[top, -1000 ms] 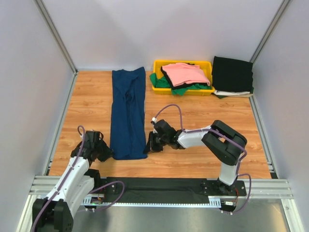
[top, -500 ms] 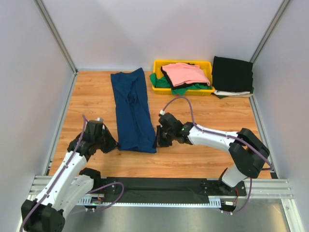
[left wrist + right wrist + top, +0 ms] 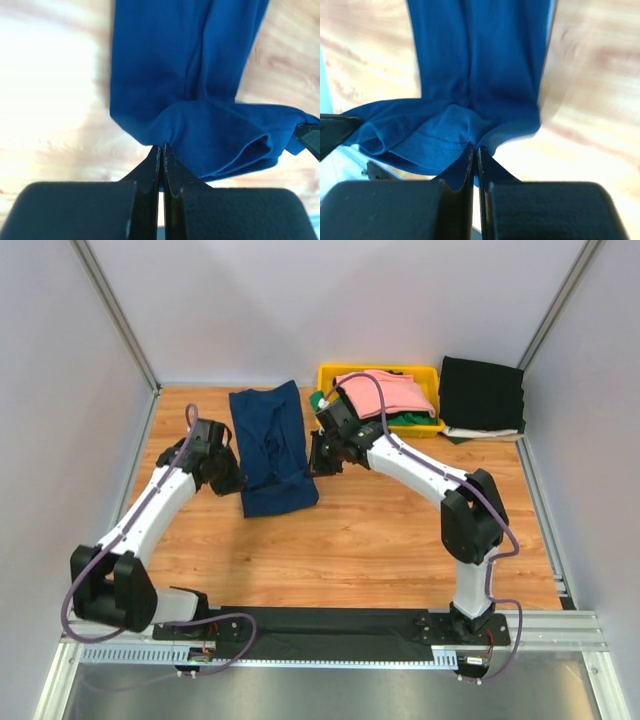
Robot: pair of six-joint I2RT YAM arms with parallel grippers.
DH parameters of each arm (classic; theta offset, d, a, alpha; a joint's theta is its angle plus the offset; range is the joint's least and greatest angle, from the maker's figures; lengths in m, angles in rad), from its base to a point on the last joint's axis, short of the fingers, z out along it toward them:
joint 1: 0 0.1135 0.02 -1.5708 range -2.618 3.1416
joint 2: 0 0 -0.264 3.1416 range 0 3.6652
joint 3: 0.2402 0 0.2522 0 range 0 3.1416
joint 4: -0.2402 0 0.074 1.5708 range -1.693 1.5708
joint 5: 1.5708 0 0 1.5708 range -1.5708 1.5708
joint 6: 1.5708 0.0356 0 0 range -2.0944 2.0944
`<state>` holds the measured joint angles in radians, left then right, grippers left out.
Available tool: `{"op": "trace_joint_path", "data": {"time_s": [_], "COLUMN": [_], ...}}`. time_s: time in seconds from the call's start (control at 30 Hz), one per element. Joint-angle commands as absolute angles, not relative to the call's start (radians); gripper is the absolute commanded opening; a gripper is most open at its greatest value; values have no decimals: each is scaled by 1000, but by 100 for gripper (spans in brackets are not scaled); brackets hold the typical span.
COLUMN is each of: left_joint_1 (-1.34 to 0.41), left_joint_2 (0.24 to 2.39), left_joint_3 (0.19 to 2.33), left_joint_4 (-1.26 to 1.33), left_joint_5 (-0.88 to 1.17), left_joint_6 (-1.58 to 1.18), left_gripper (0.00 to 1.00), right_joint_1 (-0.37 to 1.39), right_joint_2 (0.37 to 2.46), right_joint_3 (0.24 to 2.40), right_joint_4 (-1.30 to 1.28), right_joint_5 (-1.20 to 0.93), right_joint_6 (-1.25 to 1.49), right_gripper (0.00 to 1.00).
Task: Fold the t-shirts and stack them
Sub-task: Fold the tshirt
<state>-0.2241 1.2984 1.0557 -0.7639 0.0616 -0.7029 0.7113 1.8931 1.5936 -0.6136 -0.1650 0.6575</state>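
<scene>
The navy blue t-shirt (image 3: 272,445), folded into a long strip, lies on the wooden table at back left; its near end is lifted and doubled back over the rest. My left gripper (image 3: 232,478) is shut on the shirt's left near corner (image 3: 165,135). My right gripper (image 3: 316,462) is shut on the right near corner (image 3: 470,135). Both hold the hem above the table. A pink t-shirt (image 3: 385,392) lies on green cloth (image 3: 412,420) in the yellow bin (image 3: 340,373). A folded black t-shirt (image 3: 482,395) lies at back right.
The yellow bin stands against the back wall, just right of my right gripper. Grey walls close in the table on the left, back and right. Bare wooden table (image 3: 380,530) spreads in front of the shirt. A black mat (image 3: 330,632) lies at the near edge.
Both grippers have carried the shirt's near end away from the bases toward the back, folding the strip over itself. The arms have stretched out far over the table.
</scene>
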Motion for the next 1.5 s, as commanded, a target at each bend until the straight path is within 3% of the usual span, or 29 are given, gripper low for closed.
{"op": "trace_joint_path", "data": {"time_s": [0.0,0.63,0.73,0.77,0.8,0.83,0.9,0.93,0.97,1.03,1.1,1.2,1.37,1.47], "left_joint_1": [-190,-78,-69,-60,-55,-39,-25,-20,-14,-6,-6,-6,-6,-8], "left_joint_2": [1392,1864,1969,2041,2078,2118,2218,2247,2288,2299,2252,2108,1806,1638], "left_joint_3": [1158,1531,1694,1741,1793,1916,2056,2135,2283,2403,2392,2207,1732,1513], "left_joint_4": [-759,-795,-824,-868,-888,-914,-1003,-1037,-1107,-1143,-1140,-1089,-950,-925], "left_joint_5": [12,2,5,17,41,67,126,138,135,158,172,187,203,222], "left_joint_6": [-628,-566,-557,-555,-543,-538,-511,-502,-494,-465,-456,-451,-422,-402], "left_gripper": [0,0,0,5,14,37,56,66,69,77,77,75,72,68], "right_joint_1": [675,568,552,548,532,525,506,480,466,434,422,440,578,667], "right_joint_2": [1980,2371,2451,2476,2502,2549,2588,2592,2580,2498,2410,2190,2072,2109], "right_joint_3": [1721,2207,2305,2340,2389,2476,2569,2594,2602,2559,2403,2142,1936,1943], "right_joint_4": [-696,-721,-723,-724,-727,-727,-727,-721,-704,-675,-641,-582,-569,-597], "right_joint_5": [-196,-334,-336,-337,-339,-347,-347,-360,-382,-382,-367,-345,-278,-212], "right_joint_6": [586,520,534,538,549,552,564,580,587,589,568,546,471,434], "right_gripper": [0,0,1,3,18,34,70,83,85,86,86,82,73,54]}}
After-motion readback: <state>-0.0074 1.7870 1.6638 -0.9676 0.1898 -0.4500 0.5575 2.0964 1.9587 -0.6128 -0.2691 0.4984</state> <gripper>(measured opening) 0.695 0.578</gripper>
